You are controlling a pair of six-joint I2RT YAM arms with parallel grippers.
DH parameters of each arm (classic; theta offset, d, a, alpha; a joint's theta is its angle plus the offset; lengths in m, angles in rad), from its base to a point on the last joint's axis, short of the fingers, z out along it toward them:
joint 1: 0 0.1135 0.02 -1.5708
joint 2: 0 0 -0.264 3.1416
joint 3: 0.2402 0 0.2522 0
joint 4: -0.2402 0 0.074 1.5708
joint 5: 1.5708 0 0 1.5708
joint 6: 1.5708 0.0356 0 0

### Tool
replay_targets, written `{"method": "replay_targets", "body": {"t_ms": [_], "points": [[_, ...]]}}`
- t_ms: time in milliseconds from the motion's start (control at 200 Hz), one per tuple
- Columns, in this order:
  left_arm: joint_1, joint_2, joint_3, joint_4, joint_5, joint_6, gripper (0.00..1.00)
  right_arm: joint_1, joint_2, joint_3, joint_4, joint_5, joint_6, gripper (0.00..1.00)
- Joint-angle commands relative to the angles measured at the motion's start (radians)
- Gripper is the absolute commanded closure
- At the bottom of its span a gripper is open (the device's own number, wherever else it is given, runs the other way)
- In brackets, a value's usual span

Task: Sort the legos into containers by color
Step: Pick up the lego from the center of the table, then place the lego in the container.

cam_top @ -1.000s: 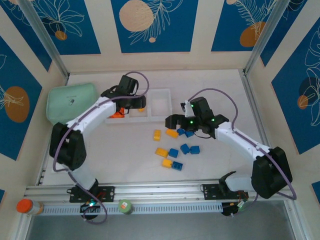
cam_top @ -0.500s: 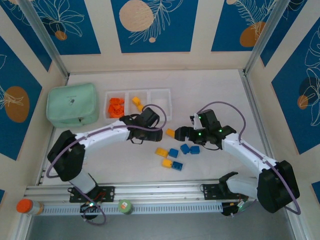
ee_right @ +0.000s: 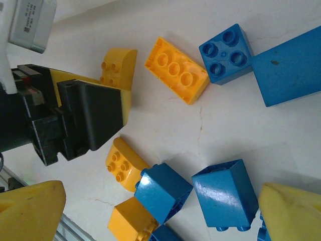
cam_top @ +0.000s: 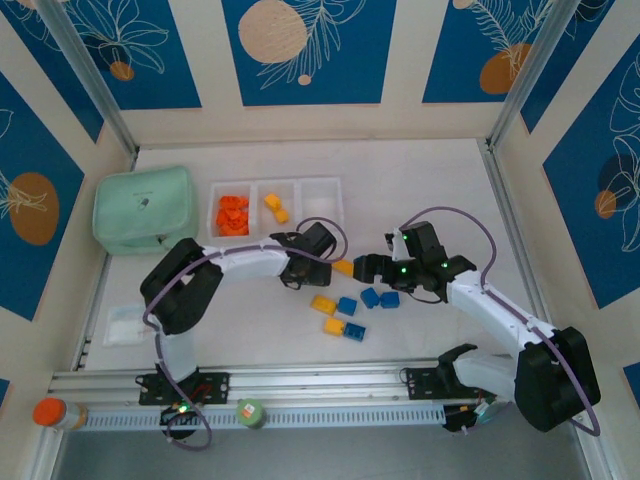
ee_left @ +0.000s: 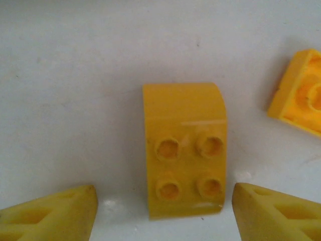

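Left pincer (ee_left: 164, 193) open, straddling curved-top yellow brick (ee_left: 184, 145) on surface (not touching it); another yellow brick (ee_left: 301, 95) nearby. Right pincer (ee_right: 161, 193) wide open above blue bricks (ee_right: 220, 193). Tray (cam_top: 300, 181) holds orange bricks (cam_top: 232, 213).

Small printed label on the grey part at the top left of the right wrist view

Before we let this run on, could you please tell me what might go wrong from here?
1. The left end effector straddles only the studded end of the yellow brick; closing there might pivot it loose.
2. The right end effector is open over the blue bricks, close beside the left one, so the arms could bump.
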Motion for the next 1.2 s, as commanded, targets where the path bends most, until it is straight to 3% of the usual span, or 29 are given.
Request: {"method": "replay_targets", "body": {"t_ms": [0, 495, 865, 1020, 1195], "points": [[-0.008, 0.041, 0.037, 0.003, -0.027, 0.003, 0.33, -0.01, -0.011, -0.013, 0.011, -0.035, 0.0, 0.01], [-0.008, 0.018, 0.001, 0.013, -0.044, 0.009, 0.73, -0.02, 0.032, 0.016, 0.024, -0.086, -0.017, 0.01], [0.001, -0.2, -0.032, -0.06, -0.083, 0.055, 0.78, -0.017, 0.037, 0.072, 0.012, -0.1, -0.029, 0.01], [0.051, -0.262, 0.019, -0.116, -0.13, 0.119, 0.78, -0.007, 0.065, 0.104, 0.038, -0.107, -0.024, 0.01], [0.153, -0.192, 0.15, -0.174, -0.157, 0.198, 0.79, 0.0, 0.113, 0.131, 0.08, -0.107, -0.008, 0.01]]}}
